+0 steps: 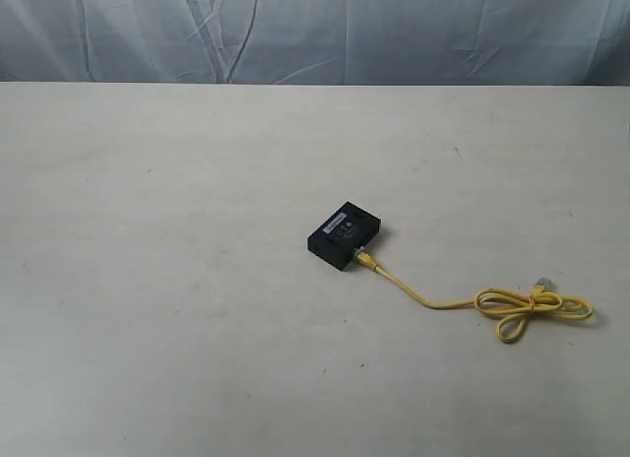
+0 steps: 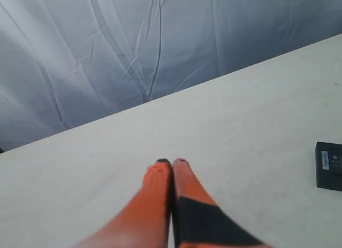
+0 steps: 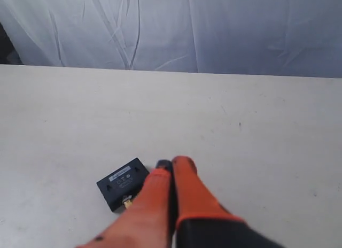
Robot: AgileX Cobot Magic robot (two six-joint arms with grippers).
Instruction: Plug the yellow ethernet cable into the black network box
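The black network box [image 1: 345, 234] lies flat near the middle of the table, its white label strip facing up. One plug of the yellow ethernet cable [image 1: 433, 301] sits in the box's near side; the cord runs right to a tied loop [image 1: 532, 307] with the free plug beside it. Neither arm shows in the exterior view. My left gripper [image 2: 171, 162] is shut and empty above bare table, the box [image 2: 328, 166] off to one side. My right gripper [image 3: 172, 163] is shut and empty too, raised beside the box [image 3: 122, 183], where the plug [image 3: 127, 202] is seated.
The pale table [image 1: 157, 280] ends at a far edge against a wrinkled grey-blue cloth backdrop [image 1: 315, 29]. Nothing else lies on the table besides the box and the cable.
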